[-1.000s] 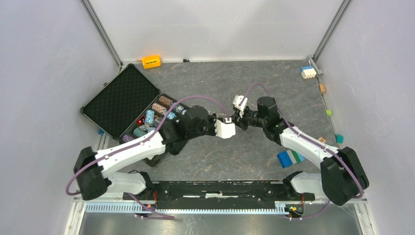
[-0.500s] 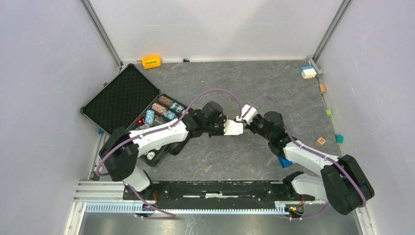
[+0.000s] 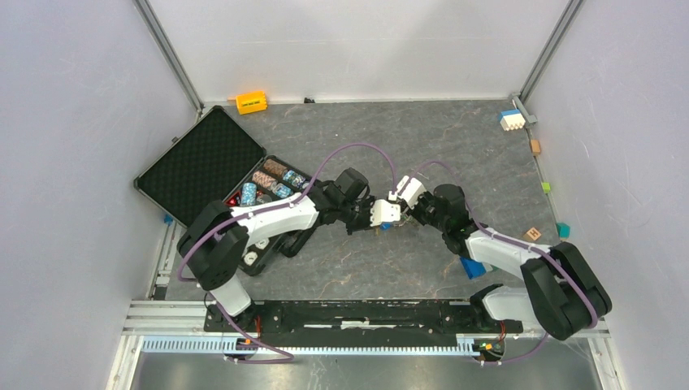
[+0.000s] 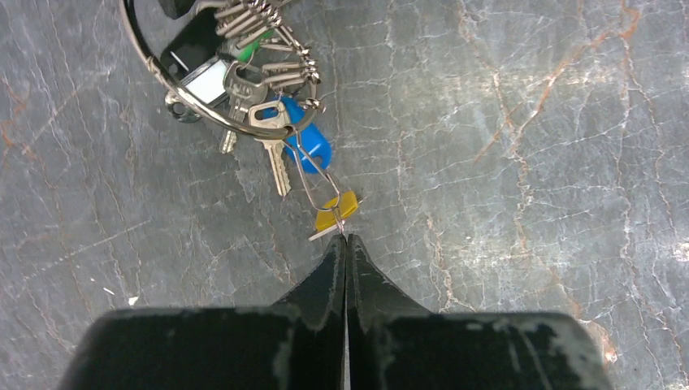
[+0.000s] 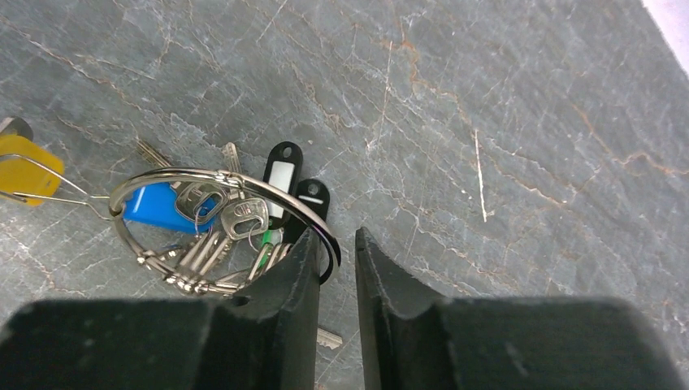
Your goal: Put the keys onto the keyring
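Slim silver keys (image 4: 272, 154) with glossy plastic tags bunch on a round steel keyring (image 5: 203, 175), lying on the grey marbled table (image 4: 528, 162). The left gripper (image 4: 345, 244) is pinched tight on a thin wire loop (image 4: 313, 175) carrying a yellow tag (image 4: 337, 211). The right gripper (image 5: 337, 244) has its fingers slightly apart, the ring's rim between them.

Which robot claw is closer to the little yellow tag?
Left. The left gripper is shut, its tips right beside the yellow tag. The right gripper stands open at the far side of the big keyring, the keys between it and the tag.
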`<state>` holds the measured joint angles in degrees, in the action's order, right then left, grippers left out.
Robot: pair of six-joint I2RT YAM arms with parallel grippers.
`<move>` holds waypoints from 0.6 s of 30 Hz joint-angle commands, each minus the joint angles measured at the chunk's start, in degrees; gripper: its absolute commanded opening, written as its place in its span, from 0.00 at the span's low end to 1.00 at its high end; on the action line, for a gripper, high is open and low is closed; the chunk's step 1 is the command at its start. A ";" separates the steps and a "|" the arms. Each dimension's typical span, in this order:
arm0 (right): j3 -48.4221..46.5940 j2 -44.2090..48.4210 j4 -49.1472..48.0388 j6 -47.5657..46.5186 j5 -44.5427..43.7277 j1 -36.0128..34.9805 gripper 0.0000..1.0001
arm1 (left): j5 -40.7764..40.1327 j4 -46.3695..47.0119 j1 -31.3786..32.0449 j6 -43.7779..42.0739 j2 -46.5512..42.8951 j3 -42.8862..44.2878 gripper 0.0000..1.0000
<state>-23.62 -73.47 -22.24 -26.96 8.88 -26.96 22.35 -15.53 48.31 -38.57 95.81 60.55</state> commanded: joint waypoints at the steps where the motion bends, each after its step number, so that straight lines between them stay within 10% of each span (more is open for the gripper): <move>1: -3.34 -2.10 0.09 -9.80 3.14 -1.36 0.32 | -4.14 -1.16 -7.79 16.62 2.97 2.88 0.02; 18: -8.32 -4.10 6.51 -8.24 7.40 -0.32 0.72 | -4.43 -4.19 -11.60 18.04 8.99 8.37 0.03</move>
<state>-30.89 -80.86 -14.00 -26.83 2.55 -24.88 24.40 -20.91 43.92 -35.31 103.15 67.02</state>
